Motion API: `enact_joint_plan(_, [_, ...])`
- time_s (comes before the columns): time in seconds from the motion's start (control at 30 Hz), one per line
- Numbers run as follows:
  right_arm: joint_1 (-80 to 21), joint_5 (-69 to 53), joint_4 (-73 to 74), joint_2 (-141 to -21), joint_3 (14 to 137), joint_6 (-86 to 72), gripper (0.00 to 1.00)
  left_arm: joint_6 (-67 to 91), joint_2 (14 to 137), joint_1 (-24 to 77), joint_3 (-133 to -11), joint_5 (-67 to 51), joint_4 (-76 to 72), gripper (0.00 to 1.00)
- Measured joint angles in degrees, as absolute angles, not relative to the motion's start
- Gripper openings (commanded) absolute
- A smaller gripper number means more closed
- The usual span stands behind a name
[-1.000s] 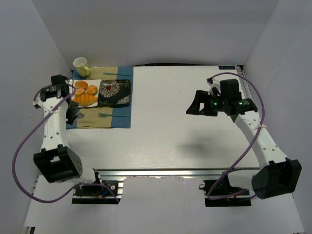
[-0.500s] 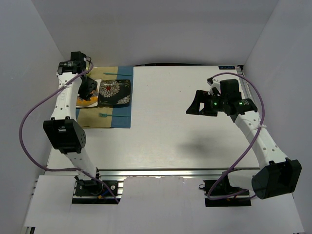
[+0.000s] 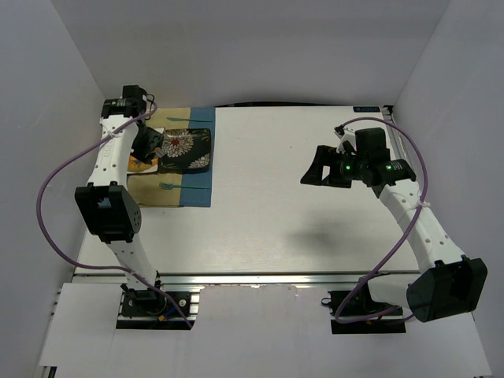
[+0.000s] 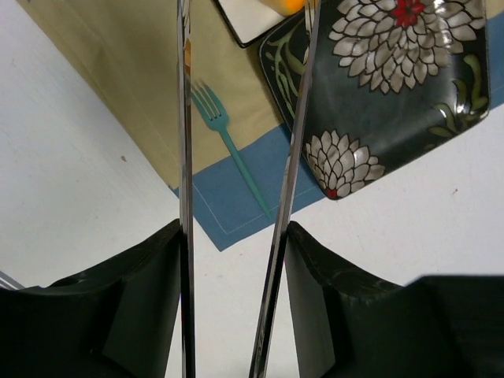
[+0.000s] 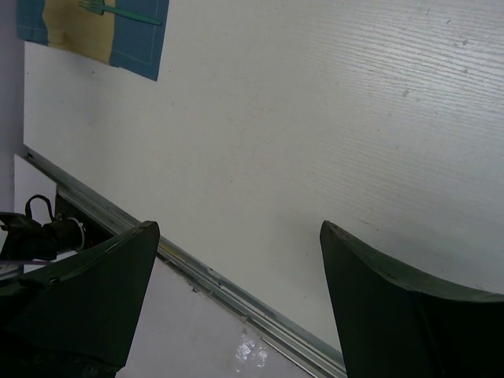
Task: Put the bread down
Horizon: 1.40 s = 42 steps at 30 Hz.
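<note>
The right gripper [image 3: 317,170] hovers over the table [image 3: 276,213] well right of the floral plate [image 3: 189,150], jaws spread wide. The left arm stretches far forward, and the left gripper [image 3: 146,148] is narrowly parted, pointing down beside that plate. The bread [image 3: 140,164] lies on the white plate [image 4: 248,20] just left of it.

The left arm [image 3: 113,157] and right arm [image 3: 417,224] are built of white links joined by black joint housings [image 3: 106,213]. A purple cable [image 3: 43,213] is looped along each. Green lights [image 3: 345,168] are shown on the right wrist. The left end effector [image 4: 246,47] is fitted with thin mirror-bright blades [image 4: 186,157] on black mounts [image 4: 134,307]; the right end effector [image 5: 236,236] is formed of broad matte-black fingers [image 5: 386,307].
</note>
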State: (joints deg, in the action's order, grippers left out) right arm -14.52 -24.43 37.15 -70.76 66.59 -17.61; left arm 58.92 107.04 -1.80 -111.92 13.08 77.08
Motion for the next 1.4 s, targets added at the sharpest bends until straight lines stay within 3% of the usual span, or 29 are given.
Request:
enact_joint_plan(0.33, [-14.55,-24.14,37.15,-70.22,66.37,-17.58,0.89,67.53,105.86,-1.80,-102.04,12.62,70.81,0.60])
enact_joint_plan(1.4, [-14.55,-23.07,37.17,-70.22,65.73,-17.30,0.89,74.48,106.48,-1.26,-103.33,13.13,67.40,0.61])
